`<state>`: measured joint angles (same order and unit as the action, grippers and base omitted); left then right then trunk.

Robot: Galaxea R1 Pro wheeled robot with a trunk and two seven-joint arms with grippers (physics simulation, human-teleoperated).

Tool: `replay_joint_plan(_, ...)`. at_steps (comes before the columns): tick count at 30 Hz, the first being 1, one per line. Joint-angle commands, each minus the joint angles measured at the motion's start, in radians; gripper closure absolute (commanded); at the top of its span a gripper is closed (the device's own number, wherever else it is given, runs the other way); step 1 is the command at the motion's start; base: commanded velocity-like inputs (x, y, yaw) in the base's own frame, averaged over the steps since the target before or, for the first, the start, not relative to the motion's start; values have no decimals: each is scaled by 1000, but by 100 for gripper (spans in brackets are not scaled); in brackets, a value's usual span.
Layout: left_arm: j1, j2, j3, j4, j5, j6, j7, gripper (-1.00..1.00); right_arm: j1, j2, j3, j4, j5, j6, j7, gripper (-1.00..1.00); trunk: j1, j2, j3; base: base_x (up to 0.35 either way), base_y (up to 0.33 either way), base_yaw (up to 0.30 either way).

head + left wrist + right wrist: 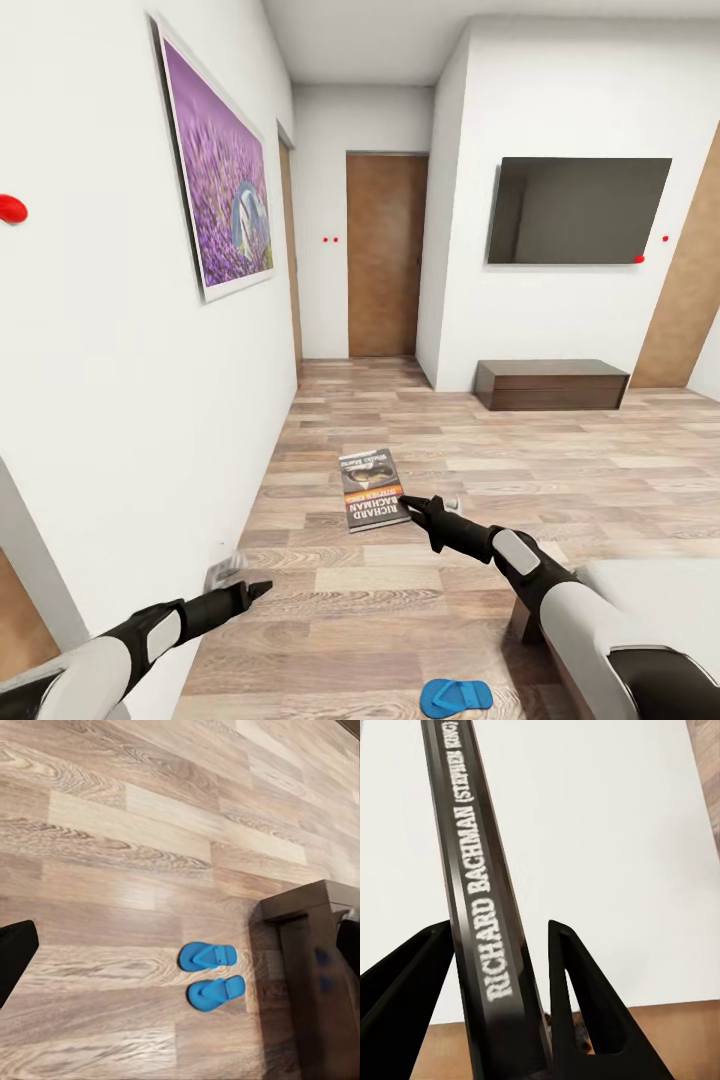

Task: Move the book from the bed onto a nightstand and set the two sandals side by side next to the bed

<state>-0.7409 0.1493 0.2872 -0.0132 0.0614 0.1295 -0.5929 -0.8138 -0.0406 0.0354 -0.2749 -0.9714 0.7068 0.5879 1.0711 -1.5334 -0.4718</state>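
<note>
A: Room first. Wood floor [420, 450], white wall [100, 400] close on the left, bed [660, 590] at the lower right corner of the head view, long low cabinet [552, 384] under the TV [578, 210]. No nightstand to log from here.

B: Book?

A: Book [372, 488] is in the air over the floor, cover up, pinched at one corner by the right end effector [416, 508]. In the right wrist view the spine [484, 907] runs between the two fingers [585, 1012], which are closed onto it.

B: Left side?

A: Left end effector [250, 590] hangs low beside the wall, carrying nothing; I cannot tell how far its fingers are parted. Its camera shows both sandals [210, 973] side by side on the floor, just beside the bed frame [315, 967].

B: Risks?

A: Corner grip on a thin paperback: my guess is it could pivot or slip during a turn. The left arm is also near the wall, so swinging the base may clip it.
</note>
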Motion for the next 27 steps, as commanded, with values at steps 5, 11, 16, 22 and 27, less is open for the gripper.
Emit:
replay_joint_plan(5, 41, -19, 5, -2, 8, -11, 57, -100, -1, -1, 3, 2, -6, 3, 2, 100, 0, -1, -1, 0, 0, 0)
replay_joint_plan(11, 66, -28, 5, -1, 9, -20, 86, -100, -1, -2, 4, 2, -6, 3, 2, 100, 0, -1, -1, 0, 0, 0)
replay_joint_plan(16, 80, -32, 5, -1, 10, -24, 95, -100, -1, -4, 3, 3, -5, 4, 3, 100, 0, -1, -1, 0, 0, 0)
replay_joint_plan(22, 91, -41, 6, -1, 10, -25, 98, -100, -1, -23, 5, 6, -3, 7, 6, 100, 0, -1, -1, 0, 0, 0)
replay_joint_plan(27, 112, -45, 6, -1, 11, -31, 99, -100, -1, -39, 5, 8, -4, 10, 10, 100, 0, -1, -1, 0, 0, 0)
